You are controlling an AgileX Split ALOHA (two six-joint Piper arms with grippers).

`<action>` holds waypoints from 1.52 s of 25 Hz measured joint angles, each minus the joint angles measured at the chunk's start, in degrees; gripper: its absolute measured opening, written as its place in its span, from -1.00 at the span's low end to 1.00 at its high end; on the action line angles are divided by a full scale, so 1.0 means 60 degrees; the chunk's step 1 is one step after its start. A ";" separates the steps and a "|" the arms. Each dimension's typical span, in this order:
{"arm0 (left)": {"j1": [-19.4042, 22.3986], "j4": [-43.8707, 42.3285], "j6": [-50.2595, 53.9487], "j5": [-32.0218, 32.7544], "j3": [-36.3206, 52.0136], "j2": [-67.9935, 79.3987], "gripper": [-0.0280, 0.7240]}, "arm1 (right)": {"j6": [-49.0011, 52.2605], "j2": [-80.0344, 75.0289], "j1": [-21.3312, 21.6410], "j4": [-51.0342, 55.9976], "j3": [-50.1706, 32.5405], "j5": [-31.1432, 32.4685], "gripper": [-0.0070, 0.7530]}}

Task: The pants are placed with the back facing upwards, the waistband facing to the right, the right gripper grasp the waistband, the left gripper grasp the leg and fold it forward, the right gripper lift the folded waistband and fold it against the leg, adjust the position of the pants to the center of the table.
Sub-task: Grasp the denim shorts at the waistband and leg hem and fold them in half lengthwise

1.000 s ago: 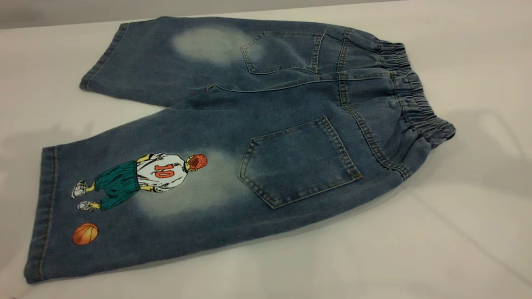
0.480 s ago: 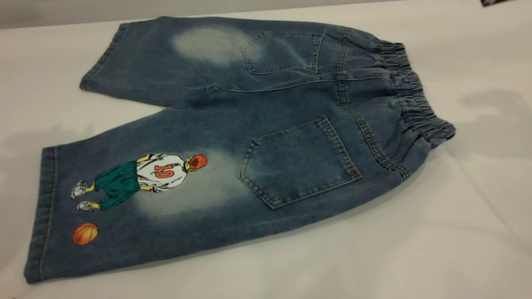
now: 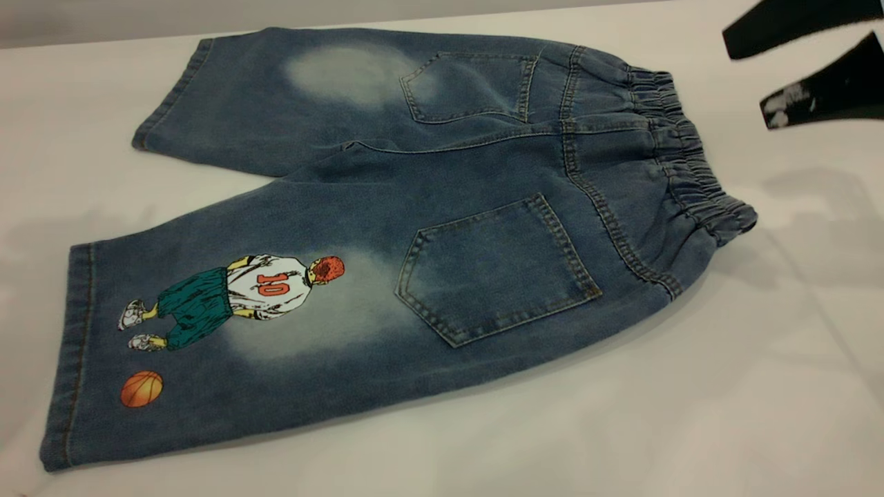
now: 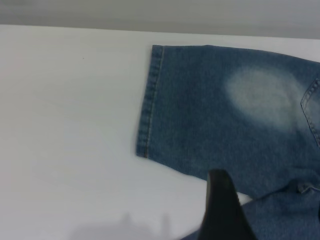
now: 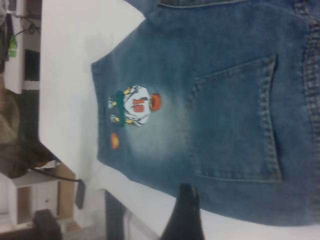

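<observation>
I see one pair of denim pants (image 3: pixel 414 235) spread flat across the middle of the white table (image 3: pixel 760 386), two back pockets up, waistband (image 3: pixel 680 162) toward frame right. My right gripper (image 3: pixel 753 76) hangs upper right, fingers spread, holding nothing. My left gripper is part open, holding nothing.

Right end effector (image 3: pixel 749 76) aloft, fingers spread apart.

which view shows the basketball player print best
The exterior view: the player print lies unobstructed on the pants' near leg, with the number 10 and the orange ball readable. The right wrist view shows it smaller and rotated. The left wrist view shows only the other leg, no print.
</observation>
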State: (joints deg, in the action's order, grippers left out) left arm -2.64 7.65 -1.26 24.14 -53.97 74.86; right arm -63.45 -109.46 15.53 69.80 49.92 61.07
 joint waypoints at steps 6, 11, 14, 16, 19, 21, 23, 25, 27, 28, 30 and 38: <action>0.0000 0.0000 0.0000 0.0000 0.0000 0.0000 0.17 | -0.0060 -0.0378 0.0081 -0.0027 -0.0210 -0.0780 0.48; 0.0000 0.0012 0.0000 -0.0001 0.0000 0.0000 0.17 | -0.0547 -0.1301 0.0445 0.0419 -0.0199 -0.0594 0.48; 0.0000 0.0012 0.0000 -0.0001 0.0000 0.0000 0.17 | -0.0921 -0.1830 0.0785 0.0807 -0.0199 -0.0418 0.48; 0.0000 0.0012 0.0000 -0.0001 0.0000 0.0000 0.17 | -0.1177 -0.2143 0.0966 0.1021 -0.0199 -0.0444 0.48; 0.0000 0.0012 0.0000 -0.0001 0.0000 0.0000 0.17 | -0.1329 -0.2603 0.1044 0.1108 -0.0199 -0.0452 0.48; 0.0000 0.0012 0.0025 -0.0001 0.0000 0.0000 0.17 | -0.1533 -0.2833 0.1044 0.1170 -0.0187 -0.0442 0.48; 0.0000 0.0012 0.0025 -0.0001 0.0000 0.0000 0.17 | -0.1671 -0.3032 0.1044 0.1389 -0.0187 -0.0442 0.48; 0.0000 0.0012 0.0004 -0.0001 0.0000 0.0000 0.17 | -0.1811 -0.3236 0.1044 0.1431 -0.0187 -0.0442 0.48; 0.0000 0.0012 0.0004 -0.0001 0.0000 0.0000 0.17 | -0.1955 -0.3377 0.1044 0.1478 -0.0176 -0.0434 0.48; 0.0000 0.0012 0.0004 -0.0001 0.0000 0.0000 0.17 | -0.2064 -0.3433 0.1044 0.1579 -0.0176 -0.0434 0.48; 0.0000 0.0012 0.0004 -0.0001 0.0000 0.0000 0.17 | -0.2272 -0.3573 0.1044 0.1797 -0.0158 -0.0417 0.48; 0.0000 0.0012 0.0004 -0.0018 0.0000 0.0000 0.17 | -0.3207 -0.4186 0.1033 0.2865 -0.0158 -0.0151 0.48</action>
State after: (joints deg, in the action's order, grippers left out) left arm -2.64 7.73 -1.23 24.03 -53.97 74.86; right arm -82.69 -134.57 21.73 86.99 48.97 60.16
